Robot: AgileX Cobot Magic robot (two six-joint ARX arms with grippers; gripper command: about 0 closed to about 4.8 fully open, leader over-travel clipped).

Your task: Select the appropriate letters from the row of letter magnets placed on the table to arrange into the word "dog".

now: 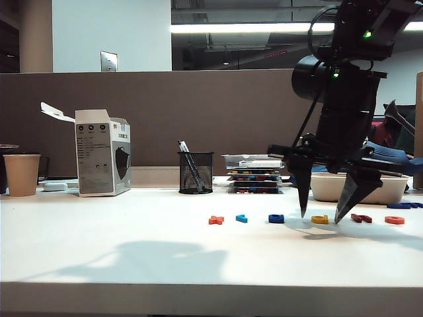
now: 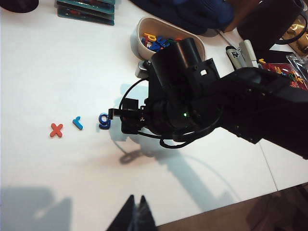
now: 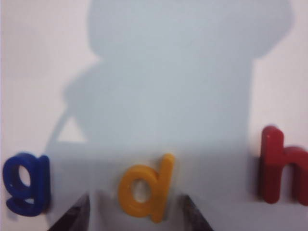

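Several letter magnets (image 1: pixel 306 218) on one table (image 1: pixel 132 251); right gripper (image 1: pixel 320 216) spread wide astride yellow d (image 3: pixel 147 193); left gripper (image 2: pixel 136 215) seemingly clenched, aloft.

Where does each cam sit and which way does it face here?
Exterior: low at the table edge, facing the partition; shows the right arm, its open right hand astride the yellow d.
Left wrist: high above, looking down at the right arm and the blue g; the left hand tips meet.
Right wrist: close over the table; finger tips flank the d.
Shared: g, in all three.
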